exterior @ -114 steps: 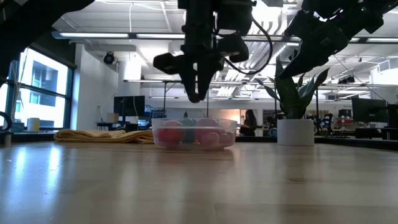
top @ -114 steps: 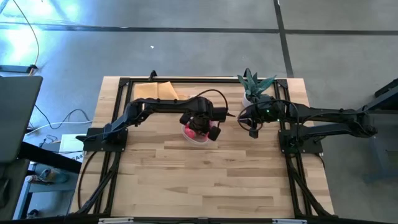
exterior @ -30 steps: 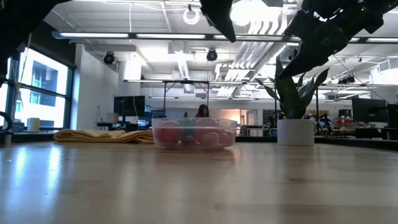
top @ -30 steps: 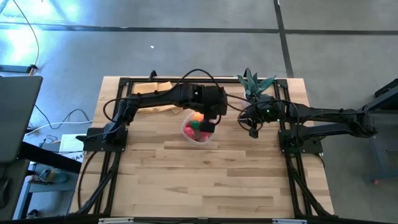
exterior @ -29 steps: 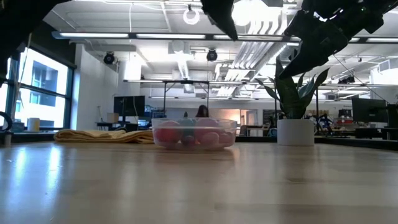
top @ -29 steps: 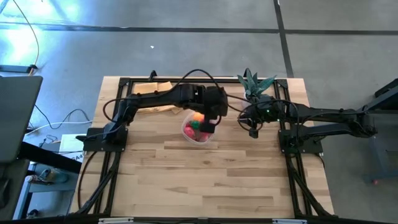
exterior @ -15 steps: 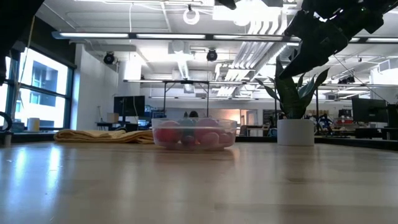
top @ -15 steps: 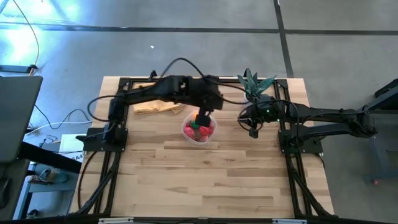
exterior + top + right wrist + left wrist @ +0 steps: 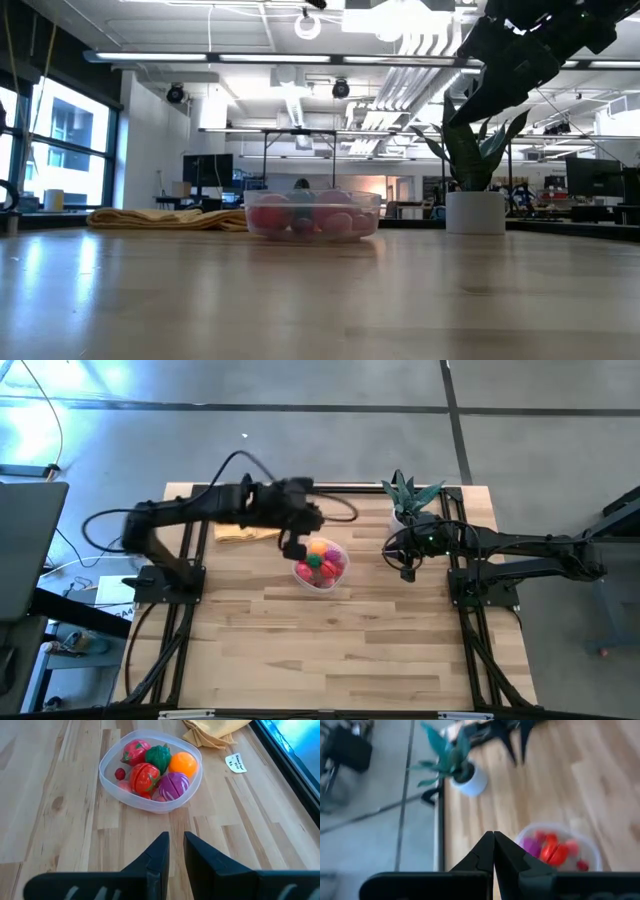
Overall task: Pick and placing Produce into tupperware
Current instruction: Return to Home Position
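Observation:
The round clear tupperware [image 9: 320, 565] stands on the table a little behind its middle. It holds the produce: a red tomato [image 9: 144, 776], an orange [image 9: 182, 764], a purple piece [image 9: 173, 785], a green piece [image 9: 158, 756], a red strawberry-like piece [image 9: 135, 750] and a small cherry [image 9: 119, 773]. My left gripper [image 9: 296, 551] hangs in the air just left of the tupperware, shut and with nothing in it [image 9: 493, 837]. My right gripper [image 9: 405, 573] waits to the right of the tupperware, pointing at it, its fingers a narrow gap apart [image 9: 175, 845] around nothing.
A spiky green plant in a white pot [image 9: 405, 500] stands at the back right. A folded yellow cloth [image 9: 245, 530] lies at the back left, with a small paper tag [image 9: 236, 762] near it. The near half of the wooden table [image 9: 330, 650] is bare.
My left gripper has risen from just above the tupperware, leaving the low view at its top. The produce lies still in the tupperware.

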Controlling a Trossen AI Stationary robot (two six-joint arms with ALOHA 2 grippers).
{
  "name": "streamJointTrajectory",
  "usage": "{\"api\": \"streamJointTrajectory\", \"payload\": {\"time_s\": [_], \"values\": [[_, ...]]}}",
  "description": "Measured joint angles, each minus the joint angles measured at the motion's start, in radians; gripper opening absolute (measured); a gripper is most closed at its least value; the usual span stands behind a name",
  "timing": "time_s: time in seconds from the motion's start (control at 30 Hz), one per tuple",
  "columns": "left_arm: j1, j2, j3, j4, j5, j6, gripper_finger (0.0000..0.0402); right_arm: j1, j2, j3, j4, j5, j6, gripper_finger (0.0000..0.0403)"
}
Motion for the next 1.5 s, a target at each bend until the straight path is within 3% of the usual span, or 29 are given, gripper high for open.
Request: {"api": "streamJointTrajectory", "payload": {"time_s": [0.13, 0.23, 0.5, 0.83, 1.23, 1.4, 1.5], "values": [[0.007, -0.182, -0.406, 0.382, 0.049, 0.001, 0.0, 0.0, 0.0, 0.0, 0.0, 0.0, 0.0, 0.0046], [0.026, -0.326, -0.632, 0.572, 0.062, -0.008, 0.0, 0.0, 0.0, 0.0, 0.0, 0.0, 0.0, 0.0046], [0.045, -0.697, -1.032, 0.792, 0.093, -0.078, 0.0, 0.0, 0.0, 0.0, 0.0, 0.0, 0.0, 0.0046], [0.045, -1.12, -1.348, 0.862, 0.117, -0.127, 0.0, 0.0, 0.0, 0.0, 0.0, 0.0, 0.0, 0.0046], [0.045, -1.602, -1.602, 0.859, 0.173, -0.135, 0.0, 0.0, 0.0, 0.0, 0.0, 0.0, 0.0, 0.0046], [0.045, -1.634, -1.653, 0.863, 0.185, -0.139, 0.0, 0.0, 0.0, 0.0, 0.0, 0.0, 0.0, 0.0046], [0.045, -1.636, -1.691, 0.963, 0.19, -0.132, 0.0, 0.0, 0.0, 0.0, 0.0, 0.0, 0.0, 0.0046]]}}
